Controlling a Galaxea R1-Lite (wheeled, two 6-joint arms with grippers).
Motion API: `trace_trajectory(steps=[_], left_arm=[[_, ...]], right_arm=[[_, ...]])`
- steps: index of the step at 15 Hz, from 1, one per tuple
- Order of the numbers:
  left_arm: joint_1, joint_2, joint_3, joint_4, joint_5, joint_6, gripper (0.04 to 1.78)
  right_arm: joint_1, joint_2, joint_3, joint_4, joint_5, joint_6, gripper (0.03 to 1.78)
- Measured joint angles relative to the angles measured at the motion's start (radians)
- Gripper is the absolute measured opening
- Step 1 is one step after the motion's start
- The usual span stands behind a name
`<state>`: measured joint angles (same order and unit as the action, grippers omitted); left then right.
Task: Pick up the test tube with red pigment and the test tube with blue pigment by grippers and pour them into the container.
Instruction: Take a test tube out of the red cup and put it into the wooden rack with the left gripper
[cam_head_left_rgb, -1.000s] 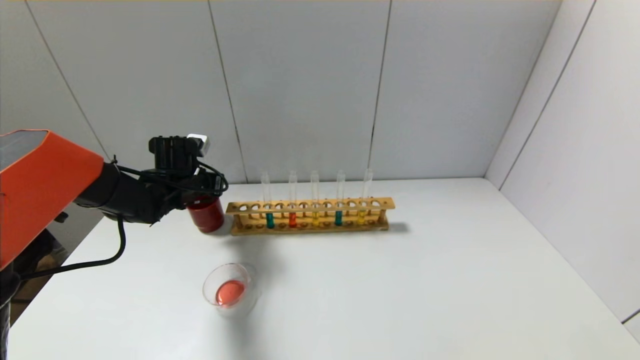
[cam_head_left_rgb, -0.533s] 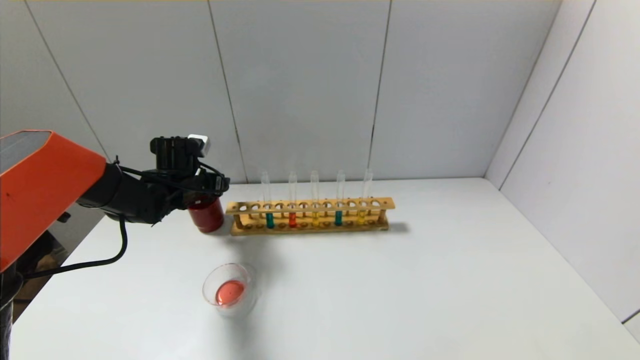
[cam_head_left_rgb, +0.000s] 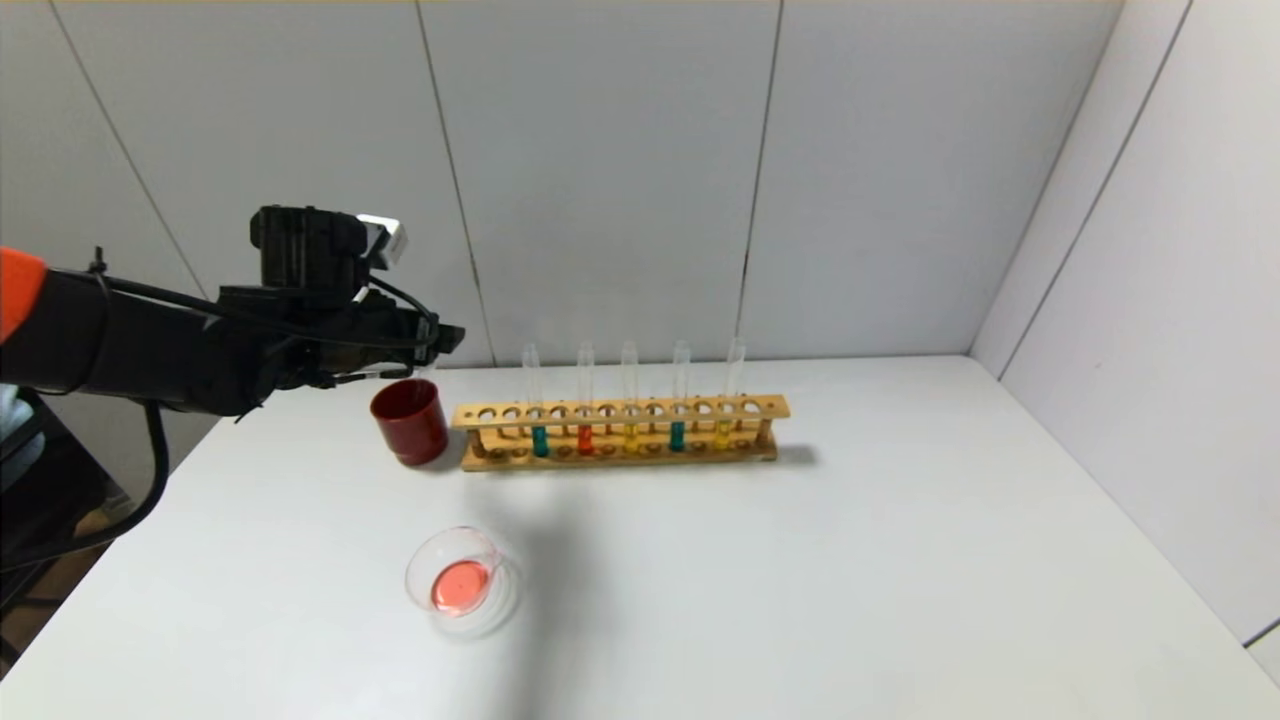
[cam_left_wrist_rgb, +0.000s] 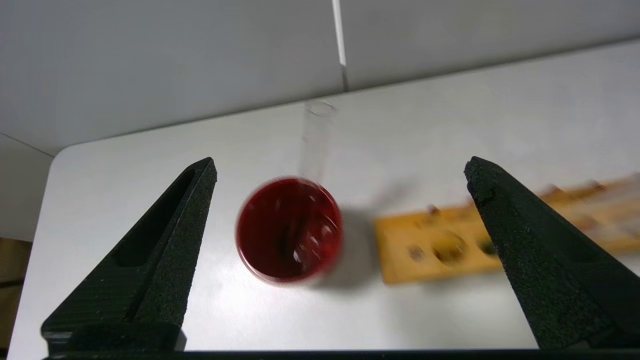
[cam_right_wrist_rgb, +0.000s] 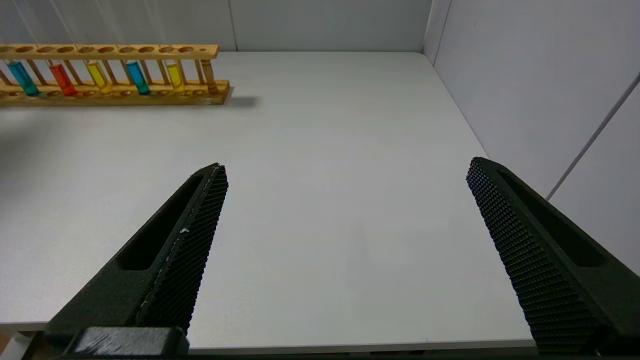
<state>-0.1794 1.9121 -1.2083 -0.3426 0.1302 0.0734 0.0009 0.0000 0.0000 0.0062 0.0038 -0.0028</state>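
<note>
My left gripper is open and empty, held above and just left of the dark red cup. In the left wrist view the open gripper looks down into the cup, where a clear, empty-looking tube stands. The wooden rack holds a tube with orange-red liquid and two with teal-blue liquid. The container, a clear glass dish, holds red liquid near the table's front left. My right gripper is open and empty over bare table.
Two yellow-liquid tubes also stand in the rack. The right wrist view shows the rack far off. Grey walls close the table at the back and right.
My left gripper has risen and drawn back from the red cup, which now shows in full. The rack, tubes and dish have not moved.
</note>
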Motion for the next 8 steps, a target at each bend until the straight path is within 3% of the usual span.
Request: trace_trajectory(steps=[5, 8], left_arm=[[-0.136, -0.136, 0.071, 0.095, 0.16, -0.006, 1.75], [-0.209, -0.142, 0.088, 0.092, 0.178, -0.036, 1.75]], right_arm=[[0.001, 0.0, 0.0, 0.0, 0.0, 0.0, 1.75], [0.001, 0.0, 0.0, 0.0, 0.0, 0.0, 1.75]])
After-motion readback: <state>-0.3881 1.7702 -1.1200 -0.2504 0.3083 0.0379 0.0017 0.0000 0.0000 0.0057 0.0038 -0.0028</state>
